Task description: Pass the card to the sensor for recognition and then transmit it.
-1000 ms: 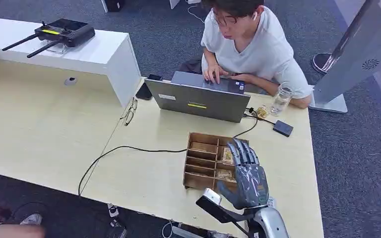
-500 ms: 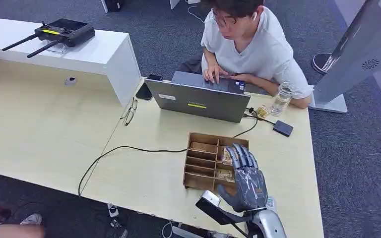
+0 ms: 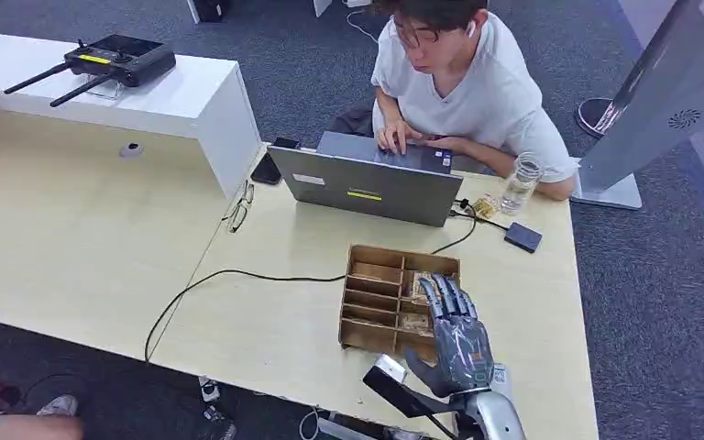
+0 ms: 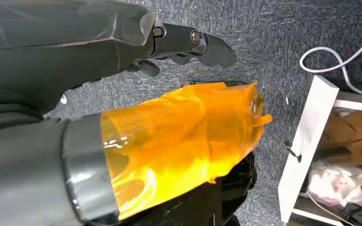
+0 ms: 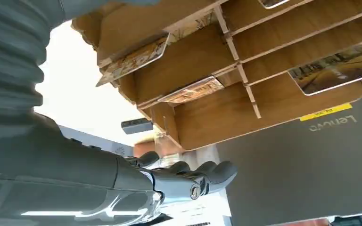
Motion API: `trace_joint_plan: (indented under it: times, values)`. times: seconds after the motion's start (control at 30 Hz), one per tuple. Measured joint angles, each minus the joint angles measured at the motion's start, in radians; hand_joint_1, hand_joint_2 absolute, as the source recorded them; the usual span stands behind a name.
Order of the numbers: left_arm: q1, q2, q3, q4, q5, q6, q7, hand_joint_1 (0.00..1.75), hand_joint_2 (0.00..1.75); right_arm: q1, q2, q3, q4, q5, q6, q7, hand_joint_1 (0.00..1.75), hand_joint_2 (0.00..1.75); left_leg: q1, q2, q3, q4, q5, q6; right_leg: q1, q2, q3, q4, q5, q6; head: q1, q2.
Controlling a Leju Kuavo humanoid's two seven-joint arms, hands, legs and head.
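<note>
Over the near right part of the pale wooden table [image 3: 73, 238], the right hand [image 3: 458, 341] hovered above the wooden card box [image 3: 378, 295], its fingers [image 3: 446, 295] stretched flat and slightly apart, holding nothing. From the right wrist view the same hand [image 5: 122, 183] lay extended beside the box [image 5: 217, 108], clear of its dividers. Several compartments of the box held cards [image 5: 191, 91], each leaning in its own slot; one card [image 5: 332, 70] sat in a compartment toward the laptop, another [image 5: 132, 60] in a slot closer to the box's near edge. None of the cards was touched by the hand.

Behind the box stood an open grey laptop [image 3: 367, 188], at which a person [image 3: 463, 82] in a white shirt sat with hands on the keyboard. A black cable [image 3: 229, 275] ran across the table from the box toward the near edge. A small black device [image 3: 522, 236] lay near the far right corner of the table, just beside a clear glass jar [image 3: 520, 183]. A pair of glasses [image 3: 236, 209] rested left of the laptop.

Down by the robot's side, the left hand [image 4: 188, 42] hung over grey carpet, its dark fingers [image 4: 202, 44] straightened and empty, next to an orange translucent cover [image 4: 179, 141].
</note>
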Motion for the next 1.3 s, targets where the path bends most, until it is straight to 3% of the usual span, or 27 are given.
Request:
trace_joint_plan:
  times: [0.2, 0.33, 0.4, 0.7, 1.3]
  values:
    - [0.001, 0.000, 0.000, 0.000, 0.003, 0.001, 0.004, 0.00, 0.00, 0.004, 0.000, -0.006, 0.005, 0.009, -0.005, 0.009, 0.00, 1.75, 0.000, 0.000, 0.000, 0.000, 0.000, 0.000, 0.000, 0.000, 0.000, 0.000, 0.000, 0.000, 0.000, 0.000]
    - [-0.002, -0.001, 0.000, 0.000, 0.004, 0.001, -0.006, 0.00, 0.00, -0.100, -0.046, -0.013, 0.074, -0.120, 0.011, -0.143, 0.00, 1.75, 0.000, 0.002, 0.001, 0.000, 0.001, 0.001, 0.000, 0.002, 0.000, 0.000, 0.002, -0.001, 0.000, 0.000]
    - [-0.001, -0.002, 0.000, 0.000, 0.004, 0.002, -0.006, 0.00, 0.00, -0.141, -0.065, -0.026, 0.106, -0.136, 0.011, -0.158, 0.00, 1.75, 0.000, 0.001, 0.001, 0.001, 0.001, 0.001, 0.000, 0.000, 0.000, 0.000, 0.002, -0.001, 0.001, 0.000]
    - [0.001, -0.002, 0.000, 0.000, 0.006, 0.003, -0.006, 0.00, 0.00, -0.165, -0.094, -0.027, 0.150, -0.132, 0.002, -0.150, 0.00, 1.75, 0.000, 0.001, 0.001, 0.001, 0.001, 0.001, 0.000, 0.001, 0.000, 0.000, 0.002, -0.001, 0.000, 0.000]
    - [0.001, -0.002, 0.000, 0.000, 0.002, 0.003, -0.006, 0.00, 0.00, -0.170, -0.103, -0.027, 0.156, -0.137, -0.003, -0.148, 0.00, 1.75, 0.000, 0.001, 0.001, 0.001, 0.001, 0.001, 0.000, 0.001, 0.000, 0.000, 0.002, -0.001, 0.000, 0.000]
